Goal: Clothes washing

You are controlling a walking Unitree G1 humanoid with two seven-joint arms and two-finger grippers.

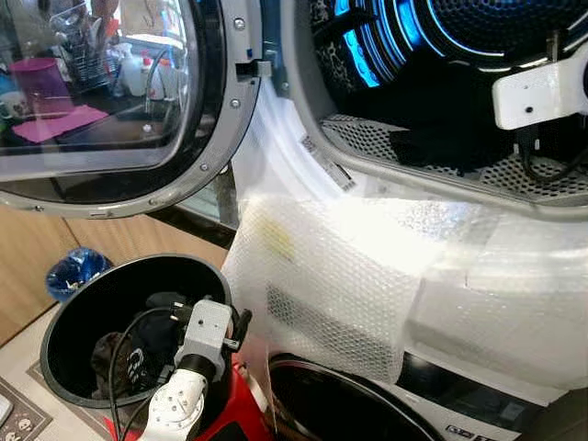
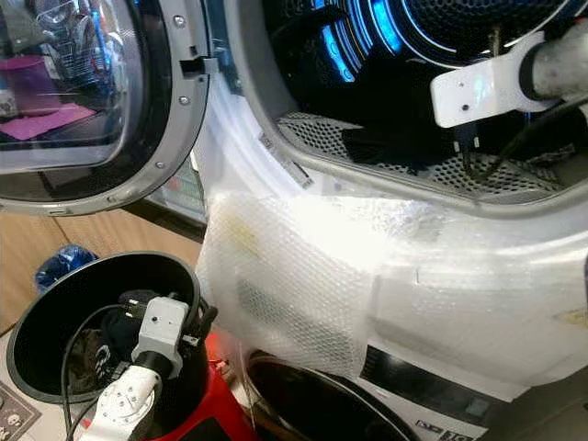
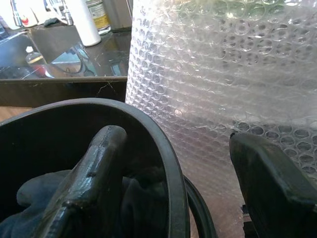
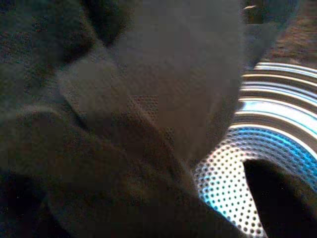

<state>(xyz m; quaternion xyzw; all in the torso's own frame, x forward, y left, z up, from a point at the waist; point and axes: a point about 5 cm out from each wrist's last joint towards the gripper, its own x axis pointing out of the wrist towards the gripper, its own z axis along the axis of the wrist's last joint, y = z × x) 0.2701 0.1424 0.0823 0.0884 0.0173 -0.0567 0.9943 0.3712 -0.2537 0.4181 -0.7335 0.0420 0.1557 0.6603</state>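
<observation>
The washer's drum (image 1: 441, 55) stands open, lit blue, with a dark garment (image 1: 432, 147) lying on its perforated floor. My right arm's white wrist (image 1: 537, 92) reaches into the drum. In the right wrist view dark cloth (image 4: 114, 124) sits close in front of the camera. A black bucket (image 1: 64, 322) at the lower left holds dark clothes (image 1: 138, 354). My left gripper (image 3: 176, 139) is open and straddles the bucket's rim (image 3: 163, 148). One finger (image 3: 94, 173) is inside above the clothes and the other is outside against the bubble wrap.
Bubble wrap (image 1: 367, 276) hangs over the machine's front below the drum. The round glass door (image 1: 119, 101) is swung open to the left. A second round door (image 1: 349, 404) lies below. A blue bag (image 1: 73, 271) sits behind the bucket, by wooden panels.
</observation>
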